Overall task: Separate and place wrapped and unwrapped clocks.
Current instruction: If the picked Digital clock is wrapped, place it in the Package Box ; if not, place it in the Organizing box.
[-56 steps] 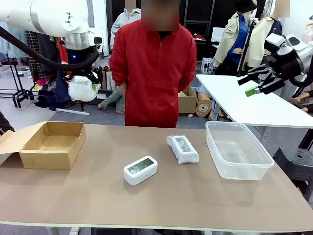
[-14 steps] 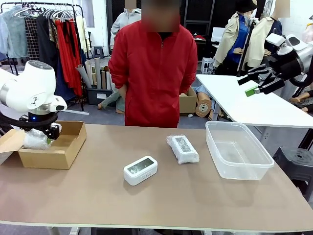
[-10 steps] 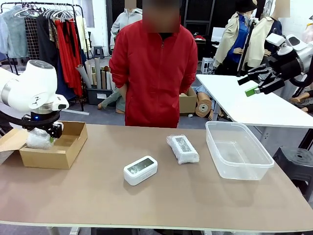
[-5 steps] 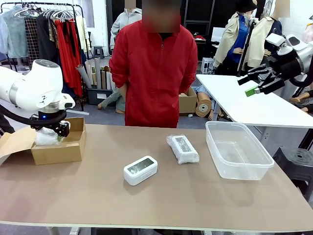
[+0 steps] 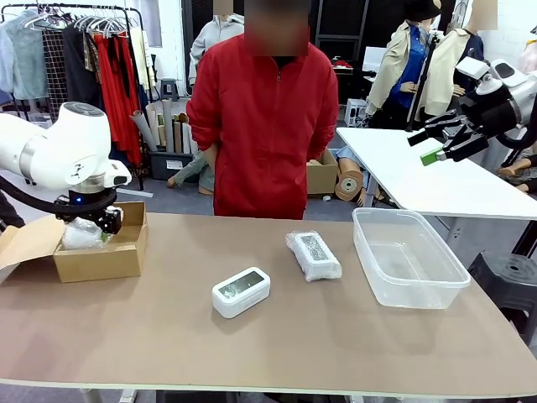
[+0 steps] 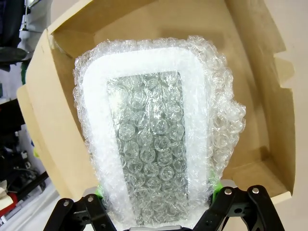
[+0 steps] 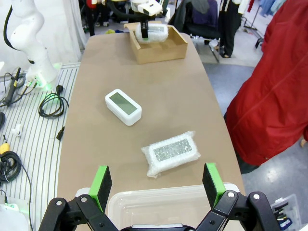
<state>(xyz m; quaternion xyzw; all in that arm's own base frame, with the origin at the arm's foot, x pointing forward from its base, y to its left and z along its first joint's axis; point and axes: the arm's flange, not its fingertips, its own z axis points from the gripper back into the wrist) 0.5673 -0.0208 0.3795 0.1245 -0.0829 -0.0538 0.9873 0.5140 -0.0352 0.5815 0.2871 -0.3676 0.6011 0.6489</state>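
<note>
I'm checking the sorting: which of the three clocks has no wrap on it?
The white clock, nearest the robot's side: bare plastic, screen uncovered. The loose bundle beside it and the held bundle at the cardboard box are bubble-wrapped.

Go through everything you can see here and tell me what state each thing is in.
left gripper, shut on the held wrapped clock
held wrapped clock, gripped, over the cardboard box
cardboard box, open, flap folded out
other wrapped clock, lying flat on the table, free
white clock, bare, lying screen up, free
plastic container, lidless, empty
right gripper, open, empty, raised
</note>
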